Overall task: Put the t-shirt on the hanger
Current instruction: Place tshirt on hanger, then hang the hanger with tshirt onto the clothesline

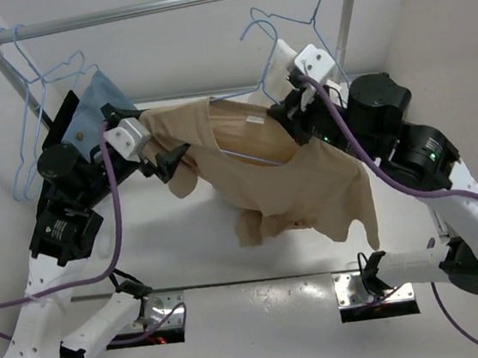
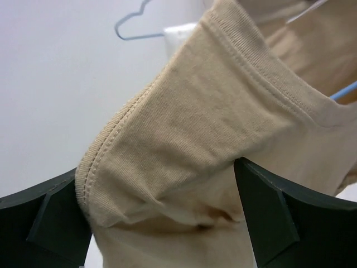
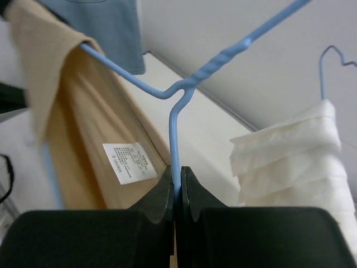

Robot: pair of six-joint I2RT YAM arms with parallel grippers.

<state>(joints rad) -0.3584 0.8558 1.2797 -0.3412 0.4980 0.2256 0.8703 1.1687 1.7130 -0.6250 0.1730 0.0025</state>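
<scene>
The tan t-shirt (image 1: 308, 180) hangs between both grippers above the table, its white label (image 1: 255, 119) showing inside the collar. The light-blue wire hanger (image 1: 249, 156) sits partly inside the neck opening. My right gripper (image 1: 292, 125) is shut on the hanger's wire (image 3: 173, 128) just below the twisted neck; the t-shirt (image 3: 83, 139) drapes over the hanger's left arm. My left gripper (image 1: 168, 163) is at the shirt's left shoulder. In the left wrist view its jaws (image 2: 159, 187) stand wide apart with the hemmed t-shirt fabric (image 2: 195, 123) filling the gap.
A metal rail (image 1: 176, 3) spans the back. Bare blue hangers (image 1: 34, 124) and a blue cloth (image 1: 101, 104) hang at the left. A hanger with white cloth (image 1: 282, 62) hangs behind the right gripper and shows in the right wrist view (image 3: 295, 162).
</scene>
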